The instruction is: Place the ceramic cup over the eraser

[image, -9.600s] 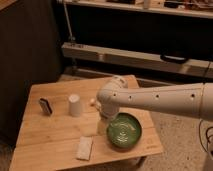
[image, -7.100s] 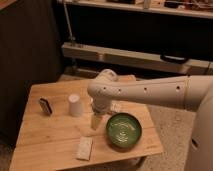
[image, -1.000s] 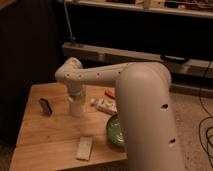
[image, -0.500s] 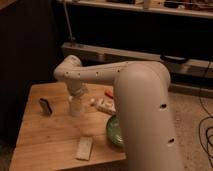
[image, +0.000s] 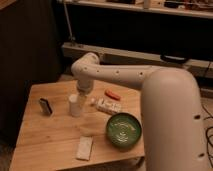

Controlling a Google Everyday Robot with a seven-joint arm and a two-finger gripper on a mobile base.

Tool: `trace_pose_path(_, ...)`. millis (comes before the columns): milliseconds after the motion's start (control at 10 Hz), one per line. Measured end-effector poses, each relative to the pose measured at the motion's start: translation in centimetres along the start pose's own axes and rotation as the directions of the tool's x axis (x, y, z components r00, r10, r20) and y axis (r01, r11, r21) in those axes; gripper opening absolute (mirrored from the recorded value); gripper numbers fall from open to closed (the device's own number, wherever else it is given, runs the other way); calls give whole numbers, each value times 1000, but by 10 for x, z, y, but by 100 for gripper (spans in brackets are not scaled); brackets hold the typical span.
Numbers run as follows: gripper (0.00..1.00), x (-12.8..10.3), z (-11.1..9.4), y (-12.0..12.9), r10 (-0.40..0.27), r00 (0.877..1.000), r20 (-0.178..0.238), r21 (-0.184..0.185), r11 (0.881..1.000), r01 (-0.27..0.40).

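The ceramic cup [image: 75, 106] is small, white and handleless. It stands upright on the left half of the wooden table [image: 45, 140]. My gripper [image: 81, 96] hangs from the big white arm right at the cup's top right rim, partly hiding it. A flat white rectangular block [image: 84, 148] that looks like the eraser lies near the table's front edge, well in front of the cup. A small dark block with a pale stripe [image: 46, 106] stands to the left of the cup.
A green bowl [image: 123, 130] sits at the front right of the table. A white packet [image: 108, 106] and a small orange-red object [image: 113, 93] lie just right of the cup. A dark shelf unit [image: 125, 50] runs behind the table.
Over the earlier frames the arm swung from the right side of the table to the cup. In the last second it has moved right, and the cup stands where it was.
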Motion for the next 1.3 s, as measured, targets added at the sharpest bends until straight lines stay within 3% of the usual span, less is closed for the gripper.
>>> trace_pose_path(200, 80, 0, -3, 1, -43, 992, 121, -16, 999, 45)
trace_pose_path(300, 80, 2, -4, 2, -91, 974, 206, -19, 995, 97)
trace_pose_path(500, 80, -1, -1, 7, -156, 948, 276, -13, 986, 166)
trace_pose_path(600, 80, -2, 1, 10, -207, 929, 308, 4, 976, 216)
trace_pose_path(700, 80, -2, 2, 13, -263, 906, 331, 27, 963, 269)
trace_pose_path(1000, 80, -3, 10, 17, -355, 864, 358, 72, 933, 353)
trace_pose_path(1200, 80, -2, 16, 12, -374, 856, 357, 104, 927, 361)
trace_pose_path(1300, 80, -2, 15, 8, -366, 857, 362, 110, 930, 350)
